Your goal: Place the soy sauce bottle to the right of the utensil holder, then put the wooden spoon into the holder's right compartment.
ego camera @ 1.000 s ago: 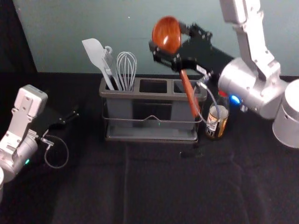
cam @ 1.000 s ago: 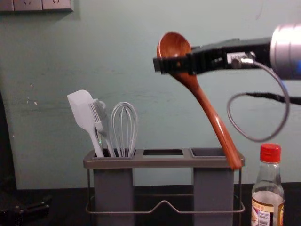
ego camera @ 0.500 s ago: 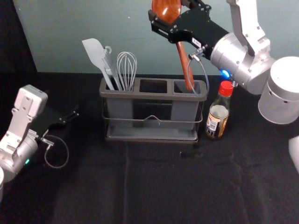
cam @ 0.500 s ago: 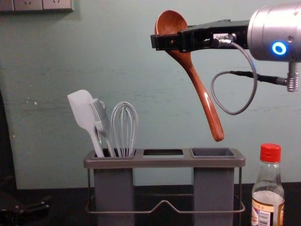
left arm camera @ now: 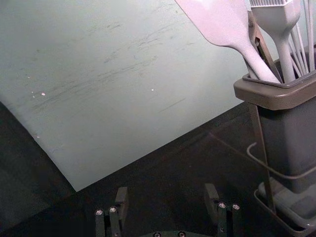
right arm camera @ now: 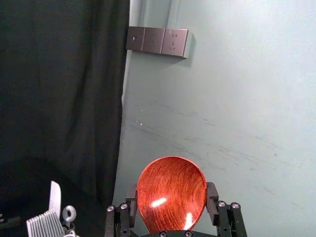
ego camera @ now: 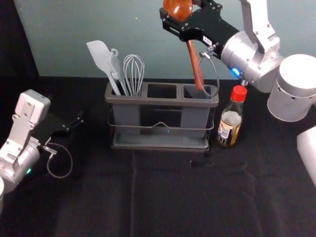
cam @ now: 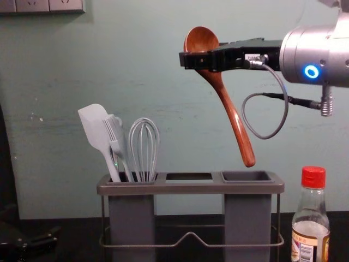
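The spoon (cam: 237,128) hangs at a slant in the upper middle of the chest view, bowl up, its handle end just above the holder's right compartment (cam: 247,177). The right gripper (cam: 200,60), reaching in from the upper right, is clamped on it at the bowl, a finger on either side.

Below, in the centre of the head view, stands the holder (cam: 191,189). Its left compartment (cam: 131,213) has the spatula (cam: 98,128), brush (cam: 116,136) and whisk (cam: 144,147) leaning in it. Just beside the holder, at the lower right of the chest view, the bottle (cam: 311,234) is upright under its red cap (cam: 313,177).

Over at the left of the head view, low by the table, the left gripper (ego camera: 75,123) is parked with its fingers spread, nothing between them.

The table (ego camera: 168,197) wears a black, creased cloth. Behind it the grey-green wall (cam: 218,147) is scuffed, with sockets (cam: 66,5) at the upper left and a black curtain (right arm camera: 59,79) beside it. The bottle's label (cam: 310,245) carries a barcode; I can't make out its lettering.
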Controlling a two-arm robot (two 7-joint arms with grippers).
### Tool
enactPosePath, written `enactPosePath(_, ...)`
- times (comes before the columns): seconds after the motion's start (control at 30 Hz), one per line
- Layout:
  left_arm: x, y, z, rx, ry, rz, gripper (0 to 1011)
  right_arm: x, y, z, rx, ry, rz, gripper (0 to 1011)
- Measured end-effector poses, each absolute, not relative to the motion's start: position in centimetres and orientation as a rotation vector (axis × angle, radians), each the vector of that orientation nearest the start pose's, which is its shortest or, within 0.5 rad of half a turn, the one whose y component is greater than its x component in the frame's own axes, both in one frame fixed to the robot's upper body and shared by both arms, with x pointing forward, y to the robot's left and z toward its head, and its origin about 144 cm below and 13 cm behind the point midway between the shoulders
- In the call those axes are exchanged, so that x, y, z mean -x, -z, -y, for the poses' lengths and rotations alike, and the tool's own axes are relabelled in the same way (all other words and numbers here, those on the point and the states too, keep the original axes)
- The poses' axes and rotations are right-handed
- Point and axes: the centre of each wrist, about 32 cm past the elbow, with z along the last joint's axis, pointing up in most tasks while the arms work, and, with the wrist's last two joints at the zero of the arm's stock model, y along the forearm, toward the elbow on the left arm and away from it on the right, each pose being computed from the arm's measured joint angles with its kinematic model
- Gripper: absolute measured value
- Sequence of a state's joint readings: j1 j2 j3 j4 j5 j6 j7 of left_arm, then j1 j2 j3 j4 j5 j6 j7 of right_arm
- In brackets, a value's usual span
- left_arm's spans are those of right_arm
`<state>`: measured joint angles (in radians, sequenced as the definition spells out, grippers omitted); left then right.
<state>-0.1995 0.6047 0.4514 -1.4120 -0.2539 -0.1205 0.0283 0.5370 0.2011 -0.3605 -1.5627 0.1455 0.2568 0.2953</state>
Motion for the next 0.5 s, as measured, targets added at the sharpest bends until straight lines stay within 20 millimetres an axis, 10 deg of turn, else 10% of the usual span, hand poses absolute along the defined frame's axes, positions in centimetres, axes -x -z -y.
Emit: enactPosePath(0.5,-48.9,-114.0,-31.0,-0.305,-1.248,0.285,1005,-57.1,-130.7,17.2,0.028,0.943,0.281,838)
